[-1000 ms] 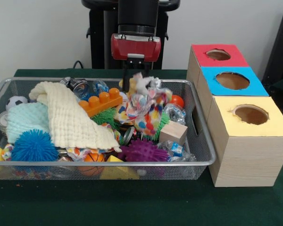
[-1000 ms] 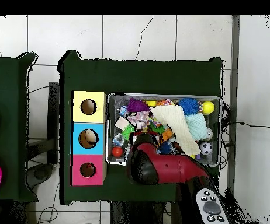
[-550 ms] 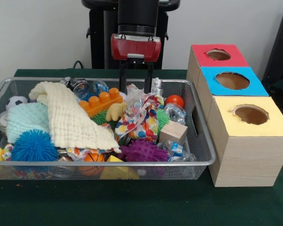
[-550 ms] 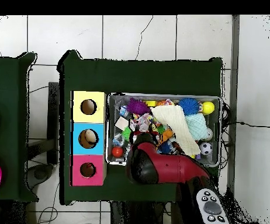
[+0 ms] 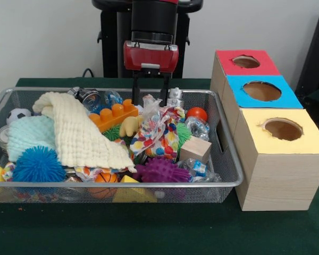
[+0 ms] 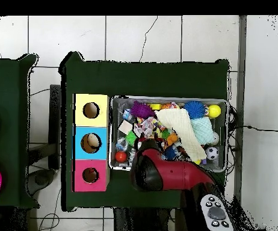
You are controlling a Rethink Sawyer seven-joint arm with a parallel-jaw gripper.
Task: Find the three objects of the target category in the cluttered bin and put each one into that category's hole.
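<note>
We see the gripper [image 5: 150, 101] released and empty above the bin's [image 5: 231, 164] far edge, its fingers [image 5: 135, 90] apart over the patterned cloth [image 5: 158, 133].

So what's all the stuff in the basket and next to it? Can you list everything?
Wire mesh basket: 1, silver, left on the green table.
Waffle-weave cloth: 1, cream, draped left of middle.
Fuzzy cloth: 1, pale teal, far left.
Spiky rubber balls: 1 blue front left, 1 purple front middle.
Studded plastic brick: 1, orange, back middle.
Dotted crumpled cloth: 1, multicolour, middle.
Wooden cube: 1, tan, right.
Small smooth ball: 1, red-orange, back right.
Toy soccer ball: 1, black-white, left edge.
Cardboard boxes with holes: red top, blue top, yellow top, right of basket.
End effector: 1, black fingers open, empty, above dotted cloth.
</note>
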